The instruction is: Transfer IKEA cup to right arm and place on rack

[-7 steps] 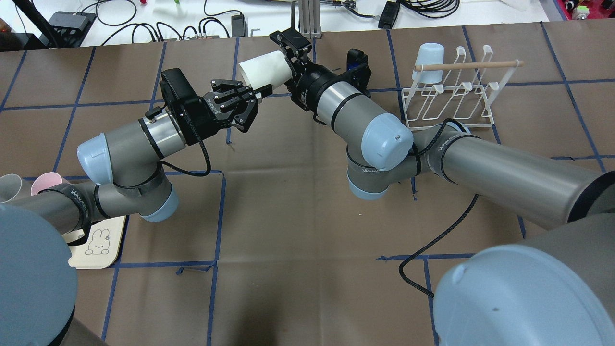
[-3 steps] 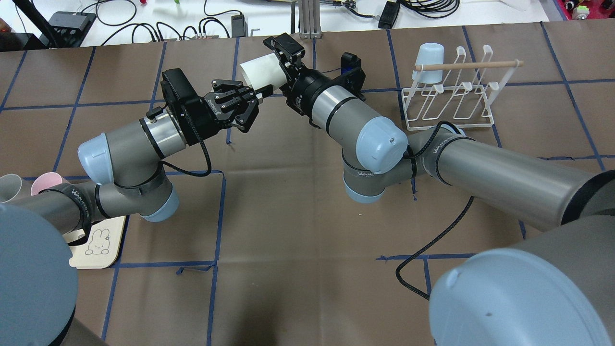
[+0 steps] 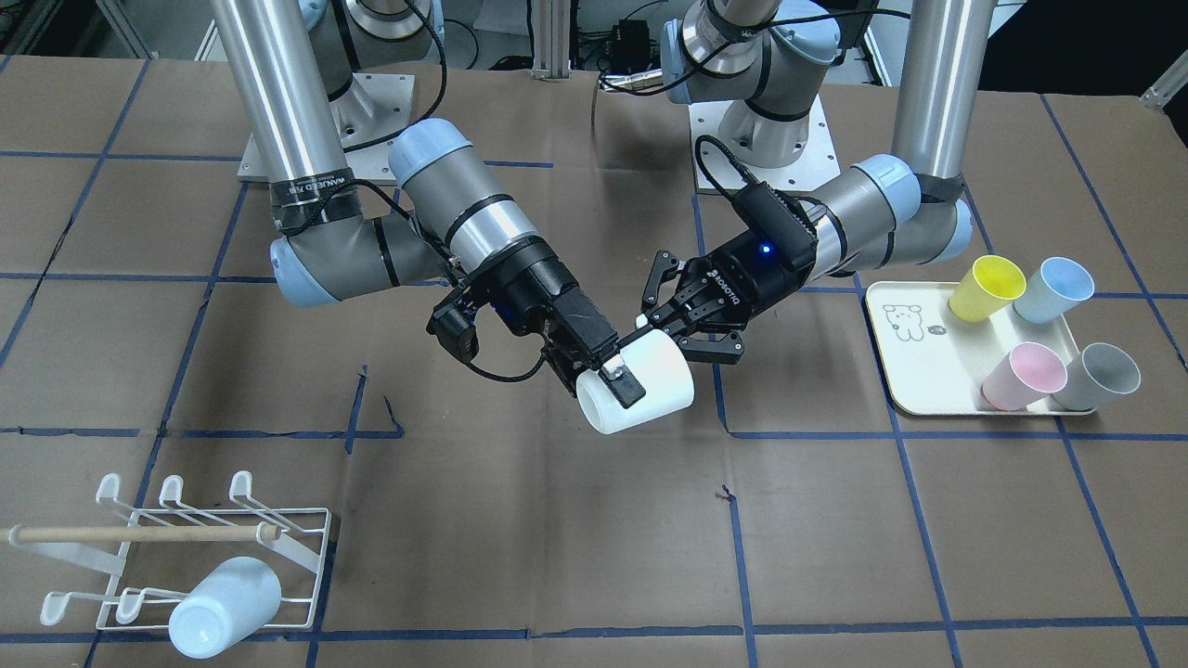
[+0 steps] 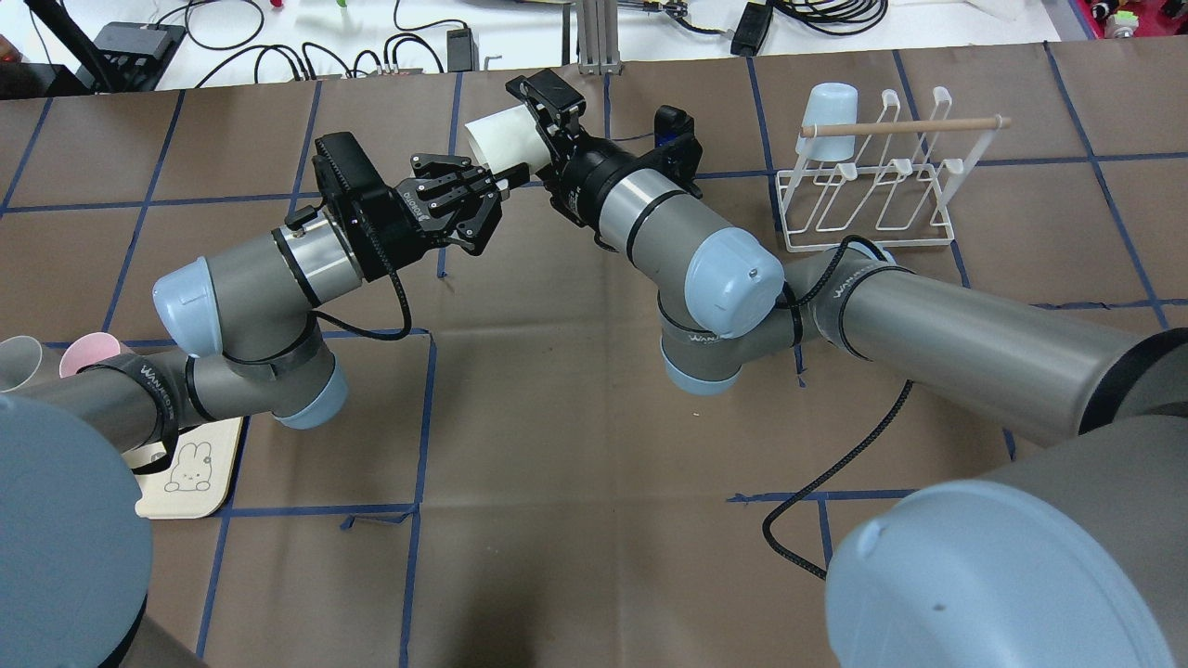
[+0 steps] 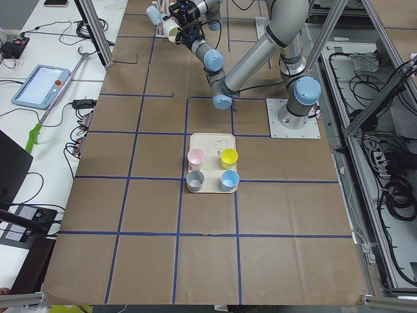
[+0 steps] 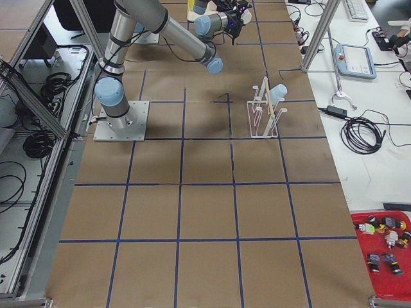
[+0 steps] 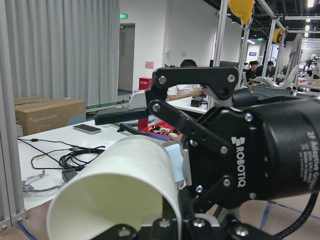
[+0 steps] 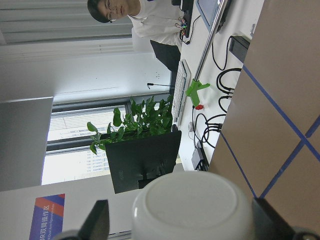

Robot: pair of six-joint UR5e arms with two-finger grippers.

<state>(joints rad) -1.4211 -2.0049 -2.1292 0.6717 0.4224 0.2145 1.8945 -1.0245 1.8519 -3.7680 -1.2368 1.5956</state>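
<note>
Left claw (image 3: 650,329) holds cup (image 3: 661,382), right claw (image 3: 614,373) straddling.

Both wrist views cut the white cup (image 7: 112,192) off at the bottom edge. Well away from it, overhead, we lose most of the tray (image 4: 212,487) under the left arm (image 4: 251,278). In side views the cup is tiny.

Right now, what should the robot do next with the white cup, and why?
Probably shut the right gripper on the cup: its fingers straddle the cup with gaps showing, while the left gripper pinches the rim.
</note>
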